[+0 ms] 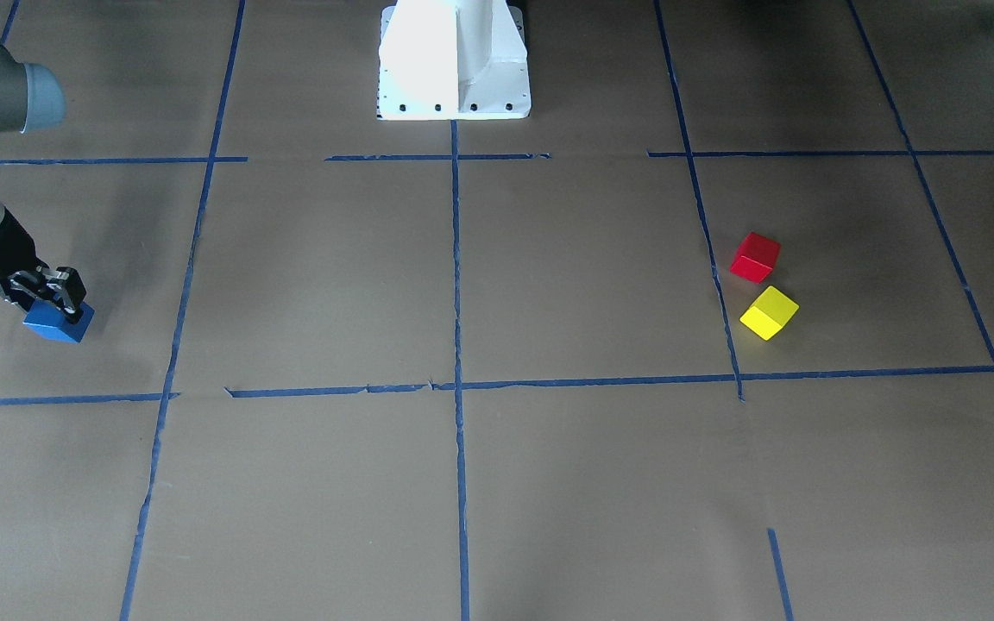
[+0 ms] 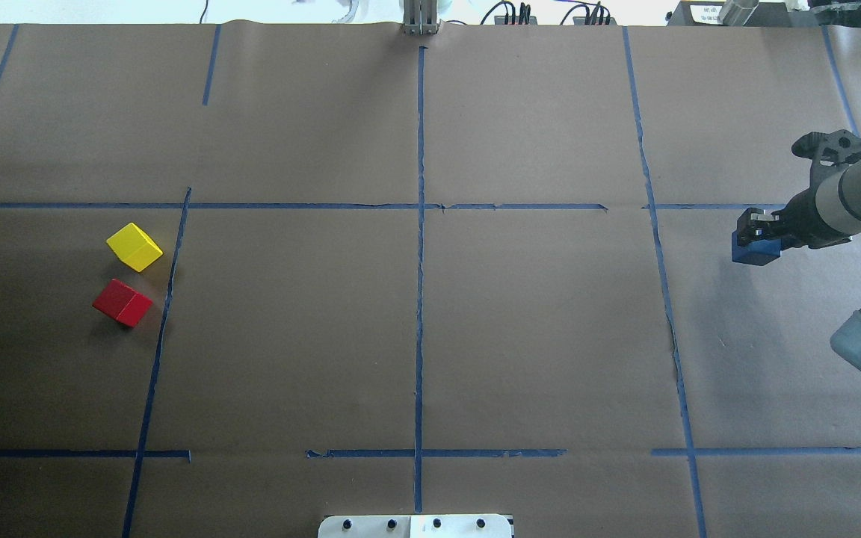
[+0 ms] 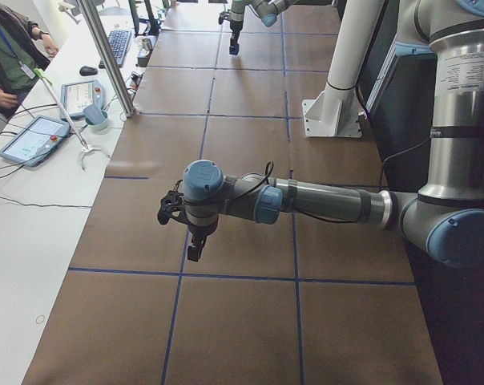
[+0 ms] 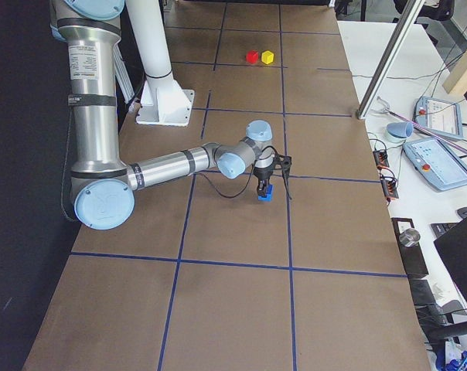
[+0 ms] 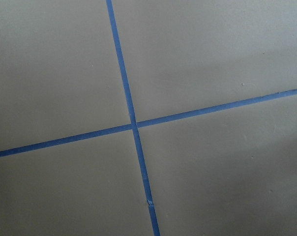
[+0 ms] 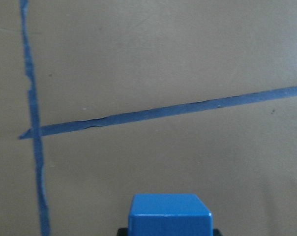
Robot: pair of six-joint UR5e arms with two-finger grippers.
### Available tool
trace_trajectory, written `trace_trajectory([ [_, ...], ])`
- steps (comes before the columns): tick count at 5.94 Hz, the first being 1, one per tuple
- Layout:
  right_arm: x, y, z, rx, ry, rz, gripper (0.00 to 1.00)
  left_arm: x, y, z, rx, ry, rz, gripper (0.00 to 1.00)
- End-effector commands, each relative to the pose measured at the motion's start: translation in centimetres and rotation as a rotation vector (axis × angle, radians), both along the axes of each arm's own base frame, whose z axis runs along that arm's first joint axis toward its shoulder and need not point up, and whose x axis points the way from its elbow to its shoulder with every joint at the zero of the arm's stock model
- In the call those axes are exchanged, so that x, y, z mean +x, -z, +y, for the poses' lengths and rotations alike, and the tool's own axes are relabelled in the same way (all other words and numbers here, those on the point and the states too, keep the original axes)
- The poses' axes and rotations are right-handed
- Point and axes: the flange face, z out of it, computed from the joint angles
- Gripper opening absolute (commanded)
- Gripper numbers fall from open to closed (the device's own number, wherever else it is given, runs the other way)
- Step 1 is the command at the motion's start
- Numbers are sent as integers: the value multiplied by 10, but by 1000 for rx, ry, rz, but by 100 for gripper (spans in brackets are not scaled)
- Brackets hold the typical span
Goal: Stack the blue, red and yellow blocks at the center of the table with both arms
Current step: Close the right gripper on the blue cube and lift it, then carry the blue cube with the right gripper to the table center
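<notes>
**Figure: Right arm at the blue block, first step of a three-block stack**

My right pincer [image 1: 50,300] is down on the blue block [image 1: 59,321], far out on my right side of the paper-covered surface [image 1: 549,285]. The fingers straddle the block from above and appear closed on its two opposite sides. My right wrist camera shows the block's top face centred just below the lens, as a squared grasp would place it. I cannot tell whether the block sits on the surface or hangs just clear of it. I judge a top-down hold of this kind to be chosen so that the block's flat underside can be set down level as the base of the stack.

The red block [image 1: 755,257] and yellow block [image 1: 769,312] lie on my left side, just beside one another with a narrow gap between them. Both are turned at an angle to the blue tape lines [image 1: 456,259]. They are well apart from the blue block, with the middle of the surface between the two groups.

My left pincer [image 3: 194,250] hangs over the surface with its fingers pointing down. It appears only in the side view, so I cannot tell whether it is open or closed. My left wrist camera shows only a crossing of tape lines and no block. I judge the split to follow reach: each arm serves the blocks on its own side, and the stack is not yet begun.
</notes>
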Motion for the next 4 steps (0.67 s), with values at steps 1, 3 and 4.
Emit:
trace_trajectory([
  [1, -43, 95, -1, 107, 73, -57, 0, 0, 2, 0, 0, 2, 3, 100],
  [3, -141, 238, -9, 93, 143, -12, 0, 0, 4, -1, 4, 3, 3, 100],
  [4, -178, 273, 3, 99, 142, -26, 0, 0, 3, -1, 1, 4, 3, 100],
])
